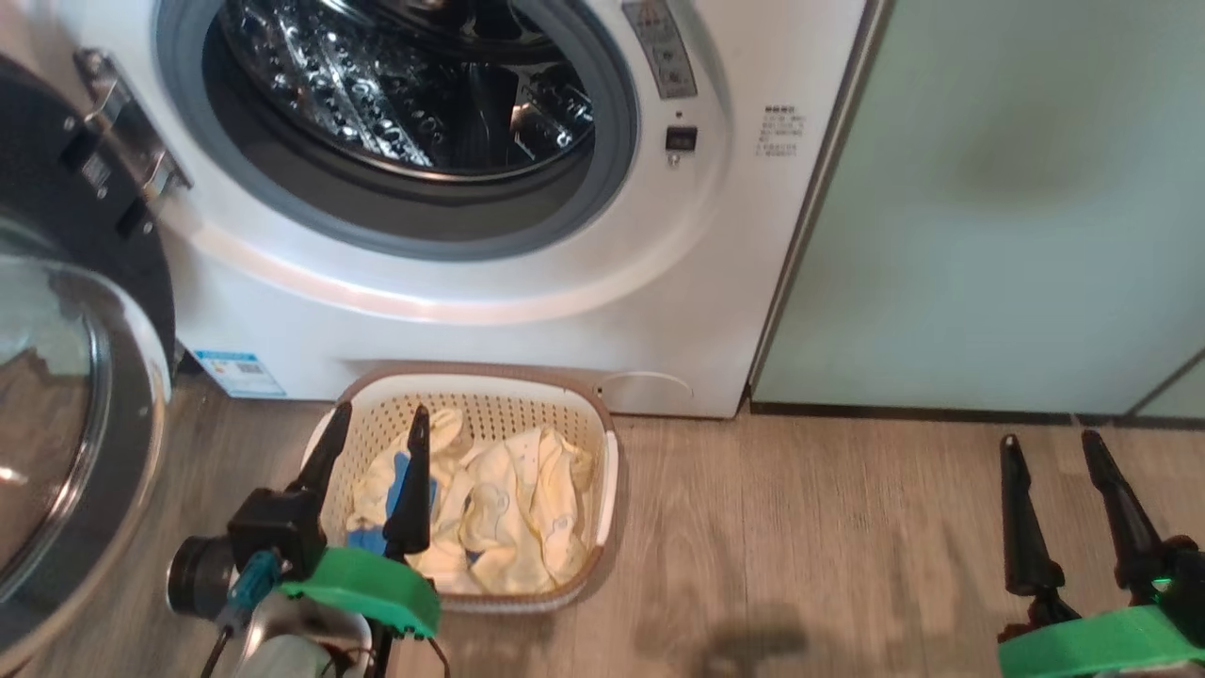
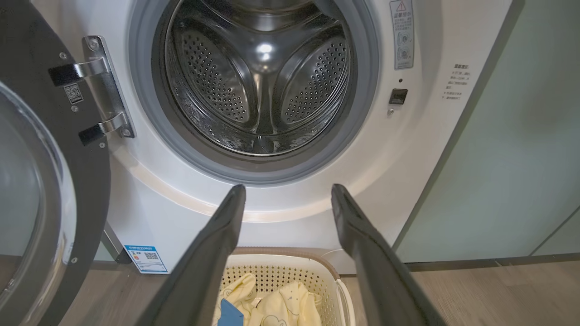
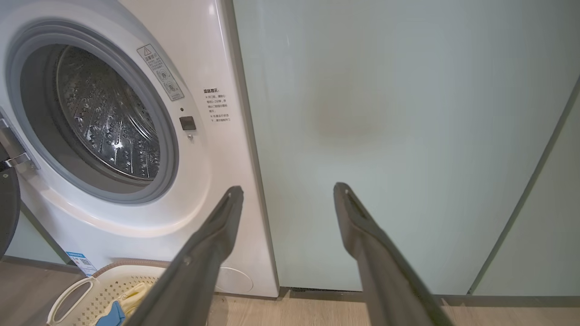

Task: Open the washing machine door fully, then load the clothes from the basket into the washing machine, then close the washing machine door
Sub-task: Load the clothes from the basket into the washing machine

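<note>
The white washing machine (image 1: 527, 311) stands ahead with its steel drum bare. Its round black door (image 1: 66, 395) with the glass bowl hangs swung wide at the left, also seen as the door (image 2: 41, 190) in the left wrist view. On the floor against the machine sits the cream basket (image 1: 602, 443) holding pale yellow clothes (image 1: 508, 508) with blue patches. My left gripper (image 1: 379, 424) hovers open over the basket's left part, nothing between its fingers. My right gripper (image 1: 1051, 439) is open over bare floor at the right, facing the green cabinet. The basket (image 2: 317, 271) and clothes (image 2: 285, 308) lie below the left fingers.
Pale green cabinet panels (image 1: 1017, 207) fill the wall right of the machine. Wood-look floor (image 1: 810, 546) stretches between the basket and my right gripper. The door hinge (image 1: 127, 127) sits at the machine's upper left. A blue sticker (image 1: 237, 372) is low on the front.
</note>
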